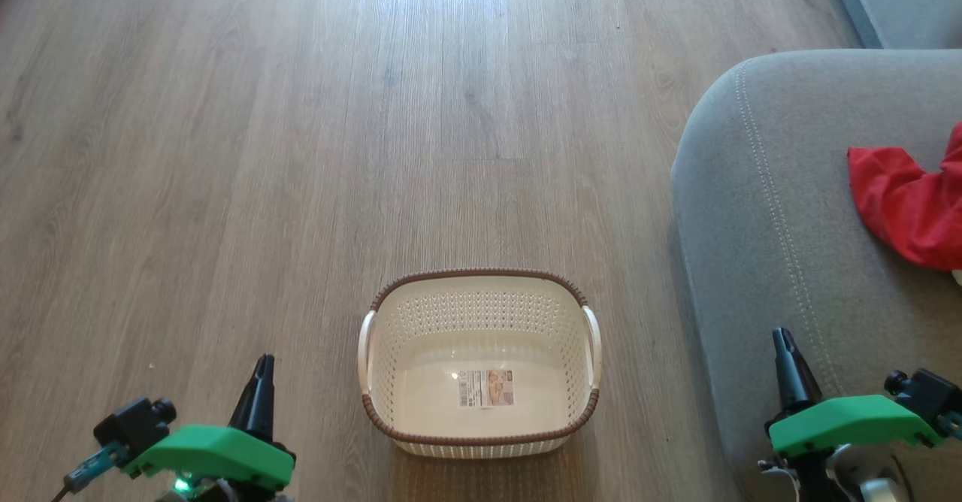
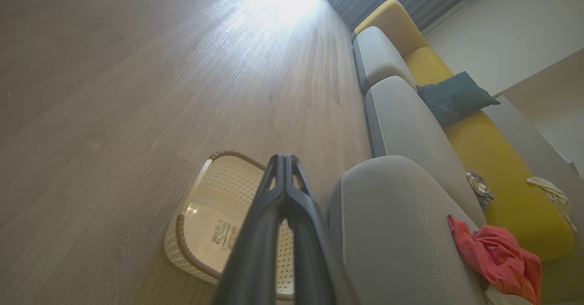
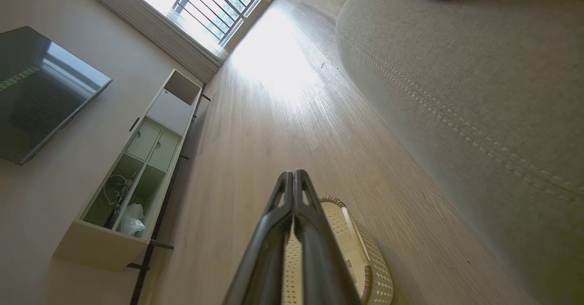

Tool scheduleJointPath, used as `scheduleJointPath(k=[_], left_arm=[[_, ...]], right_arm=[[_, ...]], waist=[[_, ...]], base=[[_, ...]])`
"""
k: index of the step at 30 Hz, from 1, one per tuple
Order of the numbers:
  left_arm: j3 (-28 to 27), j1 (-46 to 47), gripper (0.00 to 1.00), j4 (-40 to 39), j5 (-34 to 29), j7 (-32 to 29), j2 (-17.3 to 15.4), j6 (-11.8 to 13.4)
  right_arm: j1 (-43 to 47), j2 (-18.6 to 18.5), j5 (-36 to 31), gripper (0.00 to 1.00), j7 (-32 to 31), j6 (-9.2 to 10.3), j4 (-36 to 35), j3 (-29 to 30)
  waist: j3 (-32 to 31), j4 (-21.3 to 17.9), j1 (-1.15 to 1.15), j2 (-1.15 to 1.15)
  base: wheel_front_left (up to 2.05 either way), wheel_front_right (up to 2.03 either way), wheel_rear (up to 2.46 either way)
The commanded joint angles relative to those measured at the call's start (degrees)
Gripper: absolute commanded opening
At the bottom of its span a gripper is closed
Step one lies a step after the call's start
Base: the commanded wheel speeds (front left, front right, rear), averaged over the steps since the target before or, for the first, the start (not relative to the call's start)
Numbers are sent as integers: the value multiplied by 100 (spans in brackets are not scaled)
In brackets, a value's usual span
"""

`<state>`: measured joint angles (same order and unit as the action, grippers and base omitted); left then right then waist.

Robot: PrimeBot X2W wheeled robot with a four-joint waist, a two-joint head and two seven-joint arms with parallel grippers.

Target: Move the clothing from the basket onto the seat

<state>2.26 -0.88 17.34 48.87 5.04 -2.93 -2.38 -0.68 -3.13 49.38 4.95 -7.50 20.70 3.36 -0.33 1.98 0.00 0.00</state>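
The dark two-fingered left gripper [image 1: 261, 382] at 7 o'clock and right gripper [image 1: 785, 352] at 5 o'clock point to 12, pressed fully closed and holding nothing. Between them the cream perforated plastic basket [image 1: 481, 272] stands on the wood-look floor [image 1: 301, 149], long axis 9-to-3, with open boards toward 9 and 12. The crumpled bright red clothing [image 1: 909, 209] lies at 3 o'clock on the large grey upholstered seat [image 1: 766, 224], well inside its rounded edge, one corner pointing to 10.

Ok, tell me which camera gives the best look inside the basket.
The head view: it looks straight down into the basket, showing the whole rim, both handles and the label on the bare bottom. The left wrist view has it partly behind the left gripper; the right wrist view catches one end behind the right gripper.
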Motion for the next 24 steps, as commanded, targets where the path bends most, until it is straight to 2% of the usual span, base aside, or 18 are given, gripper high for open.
scheduleJointPath(k=[1, 24], left_arm=[[-139, 311, 0, -222, 170, -51, -2, -58], [-388, 445, 0, -257, 1570, -422, 0, -210]], right_arm=[[-295, 11, 174, 0, -44, 0, -216, -17], [-381, 15, 1556, 0, -414, 1, -368, 95]], waist=[[1, -4, 0, 0], [18, -69, 0, 0]], base=[[0, 0, 0], [0, 0, 0]])
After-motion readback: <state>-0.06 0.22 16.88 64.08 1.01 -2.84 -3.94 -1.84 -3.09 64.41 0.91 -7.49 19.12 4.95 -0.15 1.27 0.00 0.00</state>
